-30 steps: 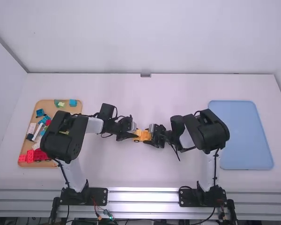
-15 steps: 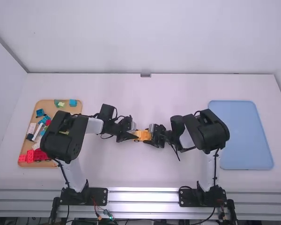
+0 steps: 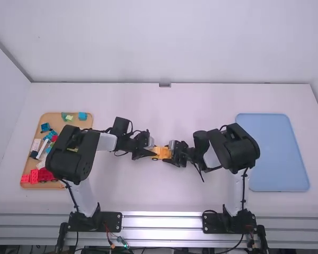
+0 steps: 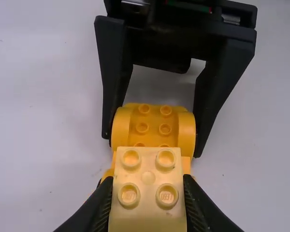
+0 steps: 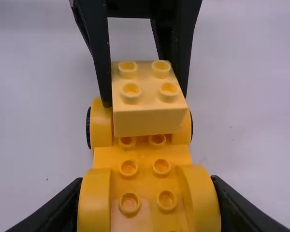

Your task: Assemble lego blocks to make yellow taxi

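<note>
Left gripper (image 3: 150, 153): jaws clamped on square, four-stud yellow block (image 5: 147, 116), positioned above glossy, studded chassis (image 5: 144, 157). Right gripper (image 3: 171, 154): jaws clamped across the chassis's rounded fenders (image 5: 201, 200).

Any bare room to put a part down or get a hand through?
Free: table beyond both arms, up to the back wall; table between the arm bases, nearer than the jaws; most of the blue tray.
Crowded: parts tray, under the left arm; middle, jaws around yellow block and car base.

Robotics lab: 2 robot arms (image 3: 234, 148), white table (image 3: 191, 196), metal rails (image 3: 161, 222), exposed wiring (image 3: 121, 242)
</note>
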Controlling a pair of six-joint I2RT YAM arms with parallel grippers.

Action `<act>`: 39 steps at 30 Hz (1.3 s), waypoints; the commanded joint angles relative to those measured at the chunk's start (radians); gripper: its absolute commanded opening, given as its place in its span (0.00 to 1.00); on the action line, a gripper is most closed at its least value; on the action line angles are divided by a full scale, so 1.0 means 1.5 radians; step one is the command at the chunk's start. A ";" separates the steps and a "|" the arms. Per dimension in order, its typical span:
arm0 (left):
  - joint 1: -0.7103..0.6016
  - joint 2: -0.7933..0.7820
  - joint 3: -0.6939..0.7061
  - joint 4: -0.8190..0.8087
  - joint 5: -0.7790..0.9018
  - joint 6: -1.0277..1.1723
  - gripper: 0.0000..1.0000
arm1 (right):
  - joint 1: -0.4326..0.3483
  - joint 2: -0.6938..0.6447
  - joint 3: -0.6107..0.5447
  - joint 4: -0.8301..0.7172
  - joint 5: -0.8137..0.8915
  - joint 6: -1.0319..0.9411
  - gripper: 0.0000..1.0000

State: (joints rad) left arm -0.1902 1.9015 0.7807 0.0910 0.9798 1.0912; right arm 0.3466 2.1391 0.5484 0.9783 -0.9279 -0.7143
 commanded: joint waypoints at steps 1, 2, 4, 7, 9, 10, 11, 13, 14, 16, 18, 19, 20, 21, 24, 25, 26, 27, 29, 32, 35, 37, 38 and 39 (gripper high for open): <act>-0.004 -0.010 -0.008 -0.002 -0.003 -0.002 0.09 | 0.001 0.007 -0.008 -0.006 0.006 0.002 0.58; -0.004 -0.010 -0.011 0.001 -0.003 -0.002 0.10 | 0.001 0.007 -0.008 -0.006 0.007 0.003 0.59; -0.004 -0.010 -0.013 0.003 -0.003 -0.002 0.15 | 0.001 0.007 -0.006 -0.008 0.006 0.002 0.58; -0.004 -0.010 -0.017 0.010 -0.003 -0.002 0.20 | 0.001 0.007 -0.004 -0.011 0.006 0.003 0.58; -0.004 -0.010 -0.020 0.019 0.002 -0.002 0.26 | 0.001 0.007 -0.004 -0.011 0.006 0.003 0.58; -0.004 -0.010 -0.021 0.020 0.005 -0.002 0.25 | 0.001 0.007 -0.004 -0.011 0.006 0.003 0.58; -0.004 -0.010 -0.022 0.020 0.004 -0.002 0.25 | 0.001 0.007 -0.004 -0.011 0.007 0.003 0.58; -0.004 -0.010 -0.023 0.018 0.004 -0.002 0.26 | 0.001 0.007 -0.004 -0.012 0.006 0.003 0.58; -0.004 -0.010 -0.023 0.016 0.004 -0.002 0.25 | 0.001 0.007 -0.004 -0.012 0.006 0.002 0.58; -0.004 -0.010 -0.023 0.013 0.004 -0.002 0.26 | 0.001 0.007 -0.004 -0.012 0.006 0.003 0.58; -0.004 -0.010 -0.023 0.013 0.004 -0.002 0.30 | 0.001 0.007 -0.004 -0.012 0.006 0.003 0.61; -0.004 -0.010 -0.023 0.013 0.004 -0.002 0.33 | 0.001 0.007 -0.004 -0.011 0.006 0.007 0.61; -0.004 -0.010 -0.023 0.014 0.004 -0.002 0.38 | 0.001 0.007 -0.003 -0.012 0.006 0.007 0.62; -0.004 -0.010 -0.023 0.014 0.004 -0.002 0.38 | 0.001 0.007 -0.003 -0.012 0.006 0.007 0.62; -0.004 -0.010 -0.023 0.015 0.004 -0.002 0.49 | 0.001 0.007 -0.004 -0.011 0.006 0.007 0.62; -0.004 -0.010 -0.023 0.015 0.004 -0.002 0.49 | 0.001 0.007 -0.004 -0.011 0.006 0.007 0.62; -0.004 -0.010 -0.023 0.016 0.004 -0.002 0.50 | 0.001 0.007 -0.003 -0.012 0.006 0.008 0.62; -0.004 -0.010 -0.023 0.017 0.004 -0.002 0.50 | 0.001 0.007 -0.003 -0.011 0.006 0.007 0.62; -0.004 -0.010 -0.022 0.017 0.004 -0.002 0.50 | 0.001 0.007 -0.004 -0.011 0.006 0.007 0.62; -0.004 -0.010 -0.022 0.018 0.004 -0.002 0.43 | 0.001 0.007 -0.004 -0.011 0.006 0.007 0.62; -0.004 -0.010 -0.022 0.021 0.004 -0.002 0.26 | 0.001 0.007 -0.004 -0.011 0.006 0.007 0.62; -0.004 -0.010 -0.021 0.022 0.004 -0.002 0.19 | 0.001 0.007 -0.004 -0.011 0.006 0.007 0.62; -0.004 -0.010 -0.022 0.027 0.004 -0.002 0.17 | 0.001 0.007 -0.004 -0.011 0.006 0.007 0.62; -0.004 -0.010 -0.023 0.029 0.004 -0.002 0.17 | 0.001 0.007 -0.004 -0.011 0.006 0.007 0.63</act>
State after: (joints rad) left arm -0.1902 1.9015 0.7654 0.1337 0.9905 1.0912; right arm 0.3466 2.1391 0.5488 0.9737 -0.9314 -0.7136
